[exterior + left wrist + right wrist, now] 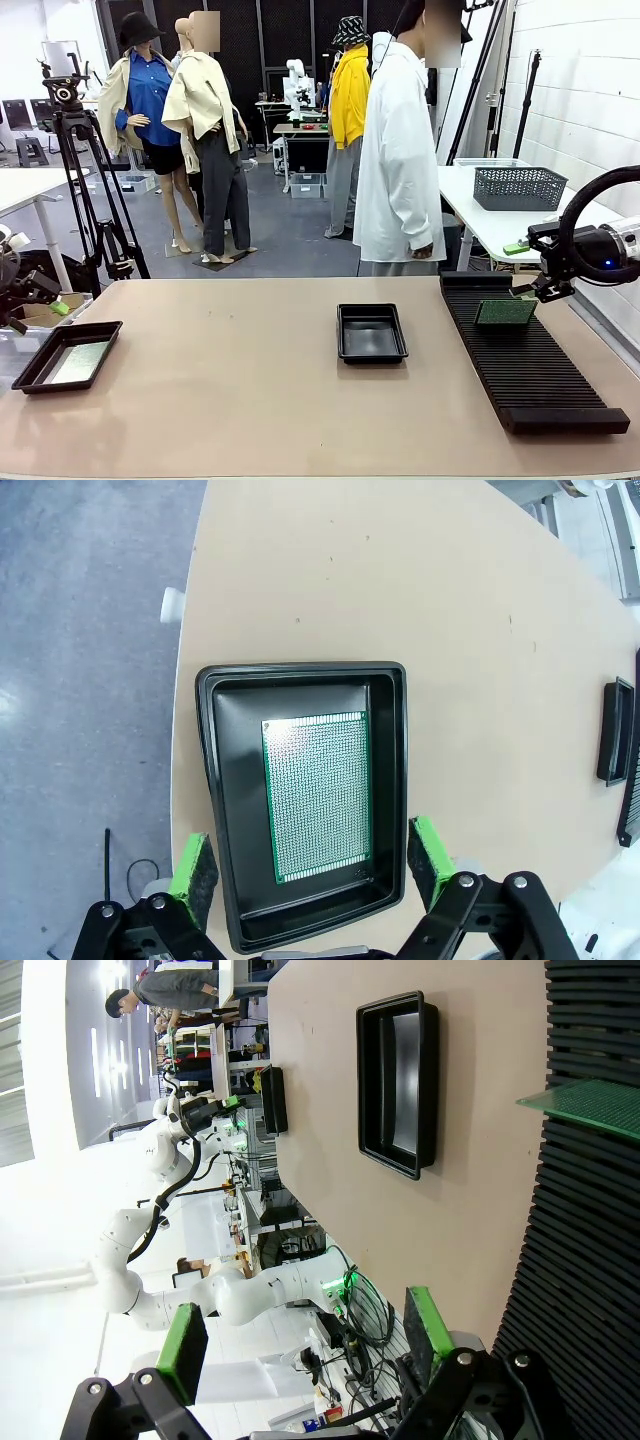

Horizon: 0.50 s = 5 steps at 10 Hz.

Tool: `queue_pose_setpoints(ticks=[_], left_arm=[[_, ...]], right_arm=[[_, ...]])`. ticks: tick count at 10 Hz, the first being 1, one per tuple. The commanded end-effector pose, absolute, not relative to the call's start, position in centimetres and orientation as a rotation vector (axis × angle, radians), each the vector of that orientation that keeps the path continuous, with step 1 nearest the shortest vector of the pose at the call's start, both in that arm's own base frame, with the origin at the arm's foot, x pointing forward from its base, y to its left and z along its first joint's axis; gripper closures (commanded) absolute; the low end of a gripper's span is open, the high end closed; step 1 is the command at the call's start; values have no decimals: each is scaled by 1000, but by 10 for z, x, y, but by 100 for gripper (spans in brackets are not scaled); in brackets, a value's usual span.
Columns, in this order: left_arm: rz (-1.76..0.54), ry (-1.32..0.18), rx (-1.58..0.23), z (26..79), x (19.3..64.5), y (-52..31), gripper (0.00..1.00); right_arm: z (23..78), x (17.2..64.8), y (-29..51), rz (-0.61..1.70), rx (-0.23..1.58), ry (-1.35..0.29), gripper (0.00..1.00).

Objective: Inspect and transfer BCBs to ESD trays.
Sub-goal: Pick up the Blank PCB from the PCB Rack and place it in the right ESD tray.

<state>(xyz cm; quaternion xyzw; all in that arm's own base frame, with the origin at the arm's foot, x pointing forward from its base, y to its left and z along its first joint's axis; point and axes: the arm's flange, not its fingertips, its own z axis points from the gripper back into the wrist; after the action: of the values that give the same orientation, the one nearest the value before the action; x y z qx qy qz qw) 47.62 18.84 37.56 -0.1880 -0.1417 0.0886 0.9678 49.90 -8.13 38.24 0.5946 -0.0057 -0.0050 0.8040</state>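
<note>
1. 2 boards show. The flat board lies face up in the left tray, at the table's left edge. The upright board stands on edge in the rack, toward its far end, by the table's right edge.
2. Both look thin, light and stiff, with a perforated face. I judge them easy to lift but apt to chip at a corner, or to twist out of a loose pinch.
3. Best hold: the bare edges. The upright board offers its free top edge and both faces. The flat board sits close to the tray walls, so getting a finger under it looks awkward.
4. The left gripper hangs over the left tray, jaws spread wide, nothing between them.
5. The right gripper is also spread and empty, near the rack's far end and apart from the upright board.
6. The mid tray is empty, at the table's middle, nearer the far edge.
7. The table is smooth, tan and bare elsewhere. The glossy trays would likely slide if nudged.
8. A person in a white coat stands at the far edge. A grey basket sits on a white table behind, and a tripod stands beyond the far left corner.
</note>
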Motion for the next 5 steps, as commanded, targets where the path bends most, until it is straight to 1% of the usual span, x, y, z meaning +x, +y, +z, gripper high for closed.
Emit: queue_pose_setpoints(ticks=[1, 4, 5], left_arm=[[174, -283, -373, 376, 476, 190, 0], [179, -287, -380, 376, 476, 188, 0], [156, -291, -436, 378, 477, 187, 0]], right_arm=[[384, 498, -79, -21, 1259, -11, 0], [382, 499, -81, -11, 1274, -12, 0], [386, 500, -83, 27, 1251, -21, 0]])
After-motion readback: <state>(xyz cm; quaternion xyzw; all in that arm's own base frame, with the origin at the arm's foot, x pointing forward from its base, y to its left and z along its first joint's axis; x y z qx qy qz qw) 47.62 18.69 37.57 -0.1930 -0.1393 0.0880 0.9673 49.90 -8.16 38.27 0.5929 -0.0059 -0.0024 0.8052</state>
